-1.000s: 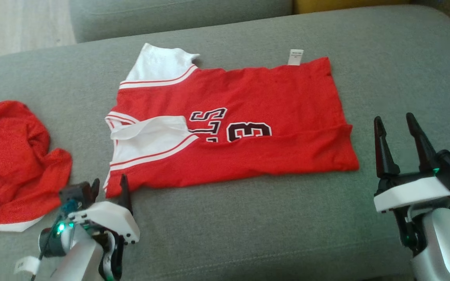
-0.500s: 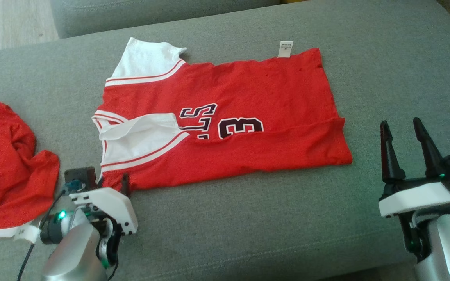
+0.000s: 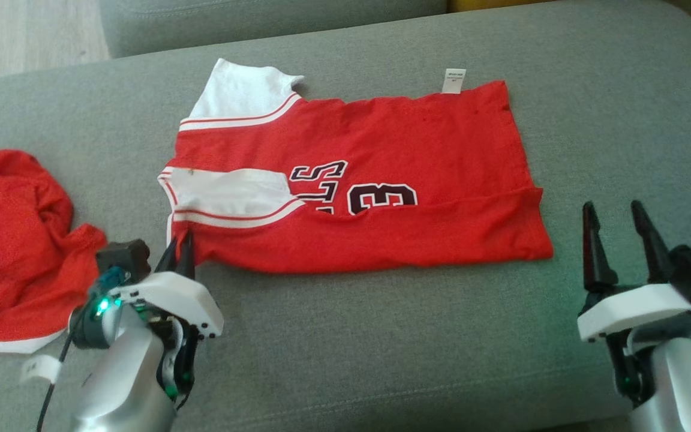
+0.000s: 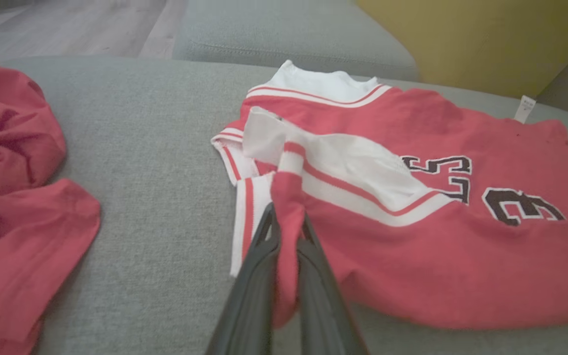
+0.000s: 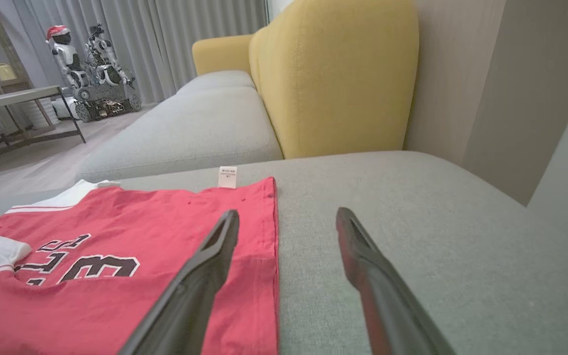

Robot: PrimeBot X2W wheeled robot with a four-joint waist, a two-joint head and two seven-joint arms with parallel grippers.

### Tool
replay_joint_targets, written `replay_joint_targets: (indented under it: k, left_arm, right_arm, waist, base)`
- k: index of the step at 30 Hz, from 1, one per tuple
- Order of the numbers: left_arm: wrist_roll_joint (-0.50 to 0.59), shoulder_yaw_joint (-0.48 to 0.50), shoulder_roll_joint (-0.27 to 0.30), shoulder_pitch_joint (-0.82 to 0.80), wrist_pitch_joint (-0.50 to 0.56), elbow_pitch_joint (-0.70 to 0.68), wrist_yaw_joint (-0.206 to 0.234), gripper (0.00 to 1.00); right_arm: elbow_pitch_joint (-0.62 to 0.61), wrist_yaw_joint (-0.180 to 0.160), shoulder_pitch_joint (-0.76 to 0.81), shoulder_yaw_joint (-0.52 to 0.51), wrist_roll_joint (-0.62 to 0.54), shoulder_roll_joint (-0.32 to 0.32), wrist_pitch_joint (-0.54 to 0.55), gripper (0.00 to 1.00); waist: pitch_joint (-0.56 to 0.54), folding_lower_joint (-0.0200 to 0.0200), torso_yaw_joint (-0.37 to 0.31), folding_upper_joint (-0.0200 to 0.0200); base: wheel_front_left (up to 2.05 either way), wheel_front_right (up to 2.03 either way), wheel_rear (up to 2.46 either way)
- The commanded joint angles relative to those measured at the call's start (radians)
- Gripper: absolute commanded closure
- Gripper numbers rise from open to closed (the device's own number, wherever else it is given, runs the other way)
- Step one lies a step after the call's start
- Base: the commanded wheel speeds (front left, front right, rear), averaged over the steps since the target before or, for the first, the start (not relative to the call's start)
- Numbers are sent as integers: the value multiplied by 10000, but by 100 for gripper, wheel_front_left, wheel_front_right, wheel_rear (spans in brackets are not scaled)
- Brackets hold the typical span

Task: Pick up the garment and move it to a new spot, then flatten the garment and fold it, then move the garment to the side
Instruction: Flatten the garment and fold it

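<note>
left gripper pinches the jersey corner, right gripper gapes free: best lift slow and even so the fold lands straight.

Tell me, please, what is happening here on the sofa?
A two-armed robot is handling a red jersey spread on a grey sofa. Its left end effector is shut on the jersey's near corner beside the white sleeve. Its right end effector is open, off the other end, touching nothing. Another red garment lies crumpled at the left.
</note>
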Motion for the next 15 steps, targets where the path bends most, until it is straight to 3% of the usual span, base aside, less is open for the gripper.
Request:
replay_joint_targets:
  k: [1, 15]
  left_arm:
    - [32, 429, 180, -155, -147, -463, 73, 100]
    - [298, 135, 234, 339, -131, -2160, 311, 100]
  right_arm:
    - [-148, 65, -167, 140, 40, 81, 136, 0]
    - [2408, 65, -1344, -698, 299, 457, 1039, 0]
  waist:
    - [10, 0, 60, -1]
    - [395, 0, 622, -1]
  base:
    - [0, 0, 0]
    - [0, 0, 0]
